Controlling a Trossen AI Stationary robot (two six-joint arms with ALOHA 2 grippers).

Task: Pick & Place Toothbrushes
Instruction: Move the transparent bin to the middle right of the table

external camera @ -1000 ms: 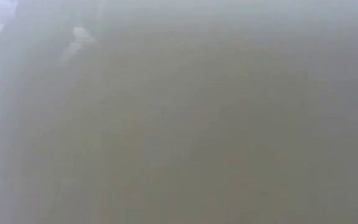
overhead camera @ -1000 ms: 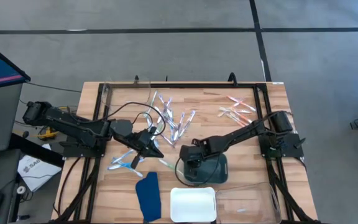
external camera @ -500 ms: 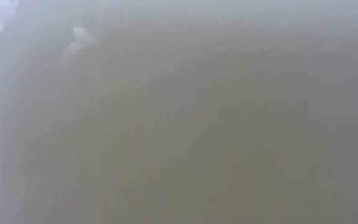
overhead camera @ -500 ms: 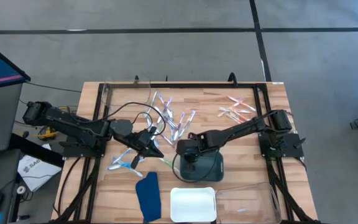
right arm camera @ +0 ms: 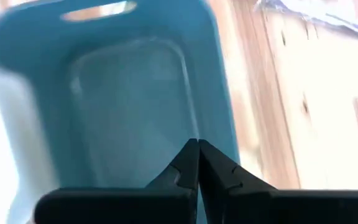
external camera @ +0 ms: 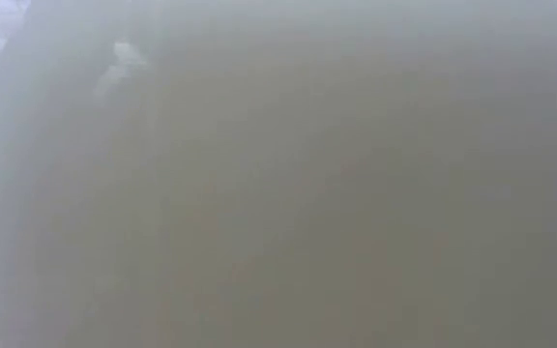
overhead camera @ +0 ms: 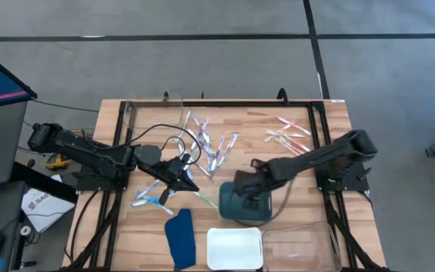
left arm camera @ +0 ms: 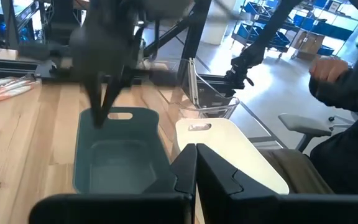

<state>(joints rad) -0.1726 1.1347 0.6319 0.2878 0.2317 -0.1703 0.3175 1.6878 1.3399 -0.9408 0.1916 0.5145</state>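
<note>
Several toothbrushes (overhead camera: 206,143) lie scattered on the wooden table's far middle. Pink ones (overhead camera: 289,132) lie to the right, blue ones (overhead camera: 151,196) to the left, and a green one (overhead camera: 202,199) lies beside the teal tray (overhead camera: 257,214). My right gripper (right arm camera: 197,149) hangs shut above that tray, pointing steeply down, with nothing between its fingers; it also shows blurred in the left wrist view (left arm camera: 101,115). My left gripper (left arm camera: 196,155) is shut and holds nothing, hovering left of the tray (left arm camera: 120,155) near the blue toothbrushes (overhead camera: 191,183). The low view shows only haze.
A white tray (overhead camera: 234,248) and a clear tray (overhead camera: 300,245) stand along the near edge. A dark blue flat piece (overhead camera: 180,238) lies to their left. A black frame (overhead camera: 225,102) edges the table. A person's sleeve (left arm camera: 347,87) shows beyond the table.
My right gripper has risen from inside the teal tray to well above it and drawn slightly toward the table's right edge, tipping more steeply downward. It has stayed shut.
</note>
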